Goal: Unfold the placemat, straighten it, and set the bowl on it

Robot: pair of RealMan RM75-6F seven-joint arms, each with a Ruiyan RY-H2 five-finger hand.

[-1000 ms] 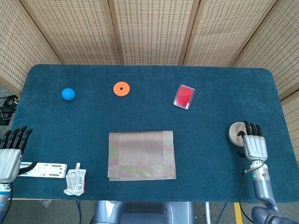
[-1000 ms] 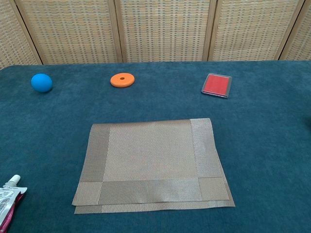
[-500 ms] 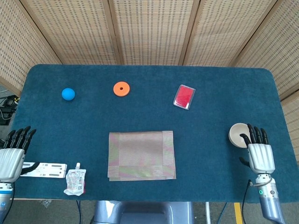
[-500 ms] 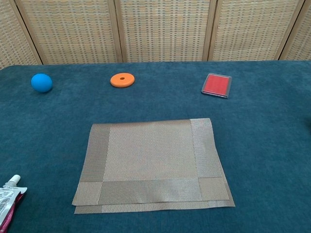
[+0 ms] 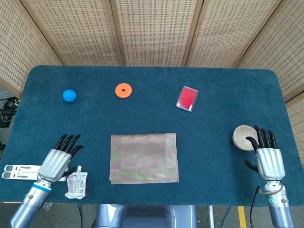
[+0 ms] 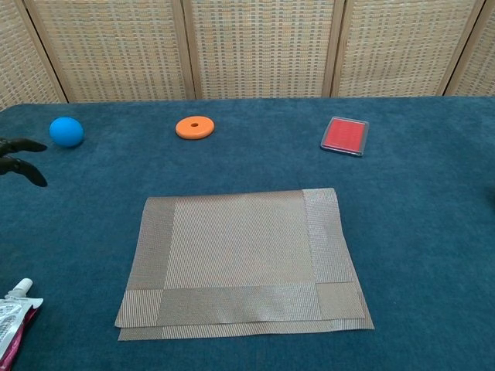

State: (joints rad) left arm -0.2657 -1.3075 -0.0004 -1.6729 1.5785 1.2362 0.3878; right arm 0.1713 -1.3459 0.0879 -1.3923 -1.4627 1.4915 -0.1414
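Observation:
The folded tan woven placemat (image 5: 144,157) (image 6: 241,261) lies at the table's near middle, its lower layer peeking out along the front and right edges. A small cream bowl (image 5: 241,137) sits near the right edge, seen only in the head view. My right hand (image 5: 269,156) hovers just in front of the bowl with fingers spread, its fingertips (image 5: 259,133) overlapping the rim, holding nothing. My left hand (image 5: 60,159) is open to the left of the mat; only its dark fingertips (image 6: 22,160) show in the chest view.
A blue ball (image 5: 69,96) (image 6: 66,131), an orange ring (image 5: 123,90) (image 6: 195,127) and a red case (image 5: 187,98) (image 6: 345,135) lie along the far side. A white pouch (image 5: 77,185) (image 6: 13,314) and a white strip (image 5: 19,170) lie near the front left edge.
My left hand has moved in from the table's left edge toward the placemat. My right hand has drawn back slightly, uncovering more of the bowl. The placemat has not moved.

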